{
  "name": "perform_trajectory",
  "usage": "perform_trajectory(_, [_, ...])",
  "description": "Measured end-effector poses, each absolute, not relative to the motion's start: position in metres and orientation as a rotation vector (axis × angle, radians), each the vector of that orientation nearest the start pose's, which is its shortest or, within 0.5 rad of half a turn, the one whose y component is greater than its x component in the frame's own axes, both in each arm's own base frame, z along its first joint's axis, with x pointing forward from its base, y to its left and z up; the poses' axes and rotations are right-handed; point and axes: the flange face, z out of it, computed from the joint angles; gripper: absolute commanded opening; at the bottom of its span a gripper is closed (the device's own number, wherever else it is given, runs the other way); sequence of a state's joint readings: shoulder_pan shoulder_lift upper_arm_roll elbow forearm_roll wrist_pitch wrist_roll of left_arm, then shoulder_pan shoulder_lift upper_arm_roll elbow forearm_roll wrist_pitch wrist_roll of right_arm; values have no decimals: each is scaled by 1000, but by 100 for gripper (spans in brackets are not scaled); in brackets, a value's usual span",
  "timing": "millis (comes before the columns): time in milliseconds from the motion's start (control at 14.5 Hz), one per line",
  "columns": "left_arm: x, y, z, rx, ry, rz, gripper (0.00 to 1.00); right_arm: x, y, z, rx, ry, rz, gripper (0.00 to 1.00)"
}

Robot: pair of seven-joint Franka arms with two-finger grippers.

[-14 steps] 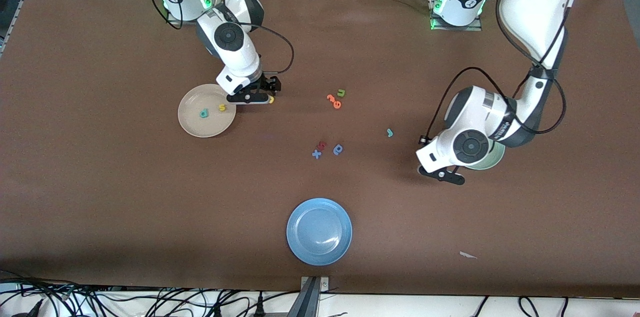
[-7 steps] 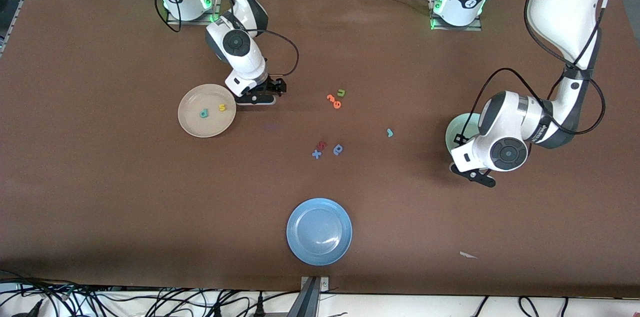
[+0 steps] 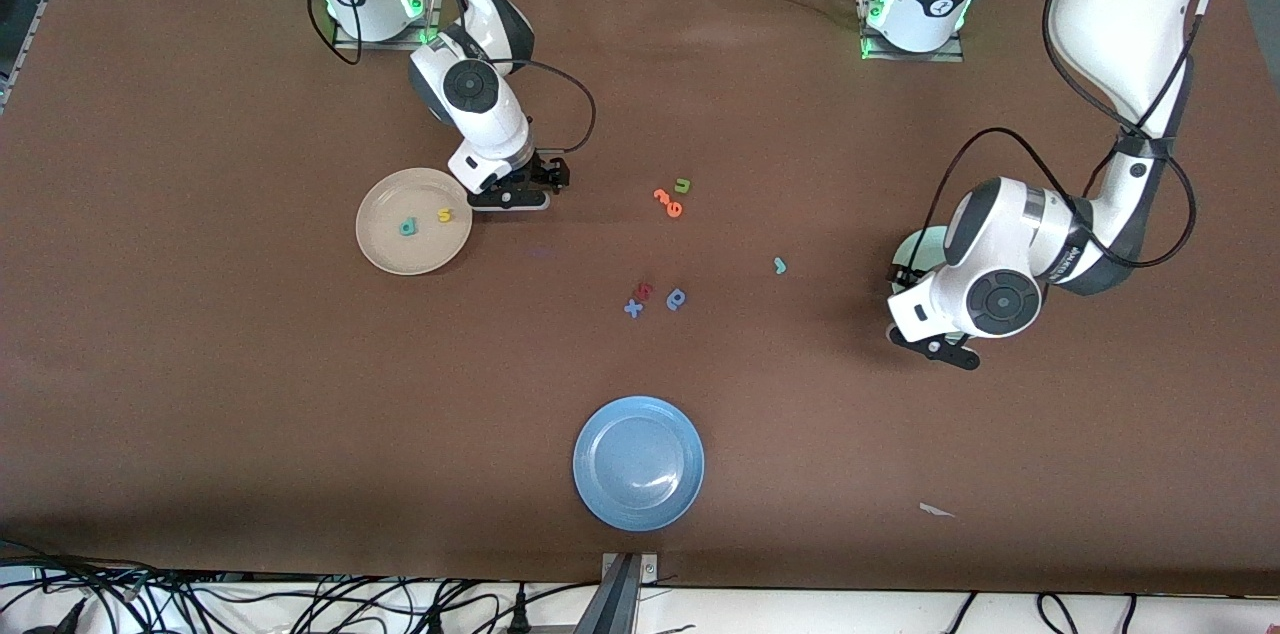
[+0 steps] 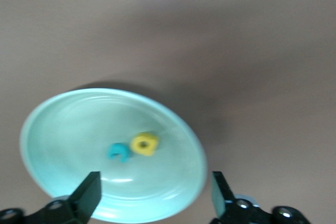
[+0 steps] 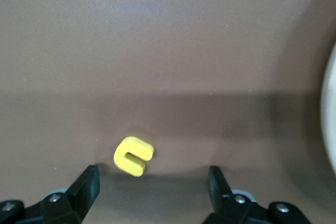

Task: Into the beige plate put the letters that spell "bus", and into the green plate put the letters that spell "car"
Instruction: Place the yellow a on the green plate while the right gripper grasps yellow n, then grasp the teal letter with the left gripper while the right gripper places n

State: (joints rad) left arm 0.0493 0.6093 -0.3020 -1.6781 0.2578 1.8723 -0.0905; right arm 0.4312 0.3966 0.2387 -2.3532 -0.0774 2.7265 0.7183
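So the right tool [image 3: 510,199] is down low over the bench right beside the beige plate [image 3: 385,249], fingers spread and holding nothing, with the yellow u [image 5: 133,156] lying flat on the bench just ahead of them in the right wrist view. The teal d [image 3: 407,228] and yellow s [image 3: 445,214] already sit in the beige plate. The left tool [image 3: 937,350] hangs over the edge of the green plate [image 4: 63,124], fingers apart and empty, and its wrist view shows the teal c [image 4: 119,151] and yellow a [image 4: 145,144] touching each other in the middle of that plate. The thin teal r [image 3: 779,265] lies alone on the bench, between the green plate and the distractor cluster. My read on handling: these foam letters weigh basically nothing, they're squishy and thin, so they'll likely skid or tip if nudged. I'd pinch the u across its two outer sides, fingertips almost scraping the bench, and squeeze gently.
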Motion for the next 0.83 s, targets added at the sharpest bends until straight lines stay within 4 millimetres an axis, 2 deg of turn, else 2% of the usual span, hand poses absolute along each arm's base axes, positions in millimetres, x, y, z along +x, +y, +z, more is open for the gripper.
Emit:
perform_trajectory(207, [604,-186,239,-2996,180,499,100,398,321,168,-3101,-50,25,92])
perform_trajectory(276, [598,-202,239,-3004,107,484,100,398,321,169,-3100,-57,17,89])
perform_trajectory(345, [592,-216,238,-3015,35,462,100,398,321,169,-3100,-60,14,79])
perform_trajectory(483, [580,-237,228,-3047,-96,403,100,398,322,169,-3099,-63,12,54])
perform_trajectory(621, [566,-248,211,-3085,-177,345,100,399,322,169,-3098,-65,8,30])
perform_trajectory(828, [552,-252,195,-3106,-268,312,100,400,322,173,-3096,-66,-4,9])
